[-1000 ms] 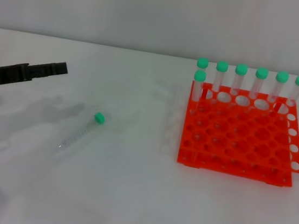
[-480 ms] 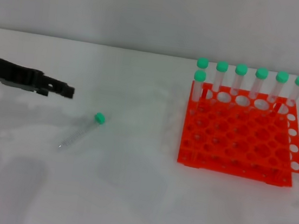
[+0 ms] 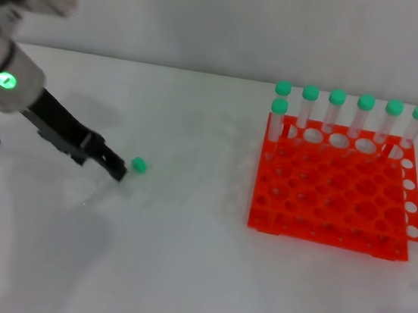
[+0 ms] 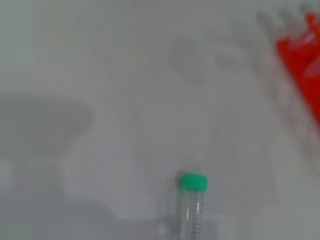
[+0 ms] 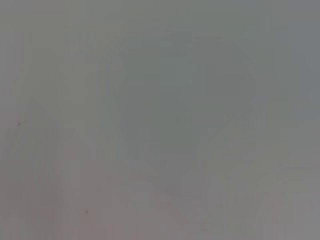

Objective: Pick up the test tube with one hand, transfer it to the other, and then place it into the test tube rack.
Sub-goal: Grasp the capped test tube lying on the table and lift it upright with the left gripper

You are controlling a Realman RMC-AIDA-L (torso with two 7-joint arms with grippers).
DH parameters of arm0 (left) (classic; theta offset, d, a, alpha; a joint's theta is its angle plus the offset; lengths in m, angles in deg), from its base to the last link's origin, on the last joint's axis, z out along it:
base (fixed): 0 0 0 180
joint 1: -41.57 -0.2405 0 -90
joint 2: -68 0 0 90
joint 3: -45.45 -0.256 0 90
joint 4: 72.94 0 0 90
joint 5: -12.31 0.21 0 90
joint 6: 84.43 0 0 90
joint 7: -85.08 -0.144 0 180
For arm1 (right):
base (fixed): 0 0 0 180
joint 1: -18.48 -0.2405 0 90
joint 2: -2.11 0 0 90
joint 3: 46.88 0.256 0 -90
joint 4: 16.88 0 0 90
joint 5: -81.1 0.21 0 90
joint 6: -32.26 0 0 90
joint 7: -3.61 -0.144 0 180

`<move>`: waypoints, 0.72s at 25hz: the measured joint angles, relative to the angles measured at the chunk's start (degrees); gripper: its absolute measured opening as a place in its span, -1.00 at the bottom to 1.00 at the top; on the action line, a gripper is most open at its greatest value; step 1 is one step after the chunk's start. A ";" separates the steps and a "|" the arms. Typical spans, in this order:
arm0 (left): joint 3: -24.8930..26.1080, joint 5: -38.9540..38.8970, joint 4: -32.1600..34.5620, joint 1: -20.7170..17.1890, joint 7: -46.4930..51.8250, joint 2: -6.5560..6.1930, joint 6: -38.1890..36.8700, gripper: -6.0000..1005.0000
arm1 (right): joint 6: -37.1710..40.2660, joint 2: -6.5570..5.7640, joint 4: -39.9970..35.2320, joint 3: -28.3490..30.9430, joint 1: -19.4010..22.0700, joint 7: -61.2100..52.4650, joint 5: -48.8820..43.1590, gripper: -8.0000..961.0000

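Now our left gripper (image 3: 118, 170) has come down right beside the test tube (image 3: 136, 166) lying on the table (image 3: 179, 275), well apart from the rack (image 3: 335, 189), so we can grab soon, though we cannot tell how open it is.

Left arm (image 3: 9, 75) is chunky silver-white with black bands and a glowing green ring light, ending in a skinny black gripper (image 3: 116, 168).
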 joint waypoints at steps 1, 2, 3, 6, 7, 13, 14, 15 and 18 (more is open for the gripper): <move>0.00 0.00 0.00 0.00 0.00 0.00 0.00 0.77 | 0.01 0.00 0.00 0.00 0.00 0.00 0.00 0.82; 0.00 3.03 2.68 0.66 1.88 0.46 2.22 0.77 | 0.02 0.00 0.00 0.00 0.01 0.00 0.00 0.82; 0.00 6.55 4.71 1.28 4.10 1.11 4.64 0.77 | 0.03 0.00 0.00 0.00 0.03 0.00 0.00 0.82; 0.00 10.99 6.34 2.31 6.72 2.70 7.53 0.77 | 0.06 -0.04 0.00 0.10 0.20 0.00 0.00 0.82; 0.00 11.73 6.40 2.51 7.07 3.07 7.99 0.77 | 0.07 -0.06 0.00 0.16 0.22 0.00 0.00 0.82; 0.00 14.47 6.79 3.40 8.89 4.98 10.93 0.77 | 0.23 -0.15 -0.08 0.11 0.43 0.00 0.00 0.82; 0.00 14.58 6.96 3.39 9.05 5.03 11.23 0.76 | 0.31 -0.15 -0.13 0.16 0.48 0.00 0.00 0.82; 0.00 14.65 7.14 3.33 9.14 5.04 11.42 0.76 | 0.37 -0.16 -0.17 0.21 0.51 0.00 0.00 0.82; 0.00 14.77 7.56 3.14 9.32 5.02 11.72 0.71 | 0.48 -0.22 -0.25 0.23 0.58 0.00 0.00 0.82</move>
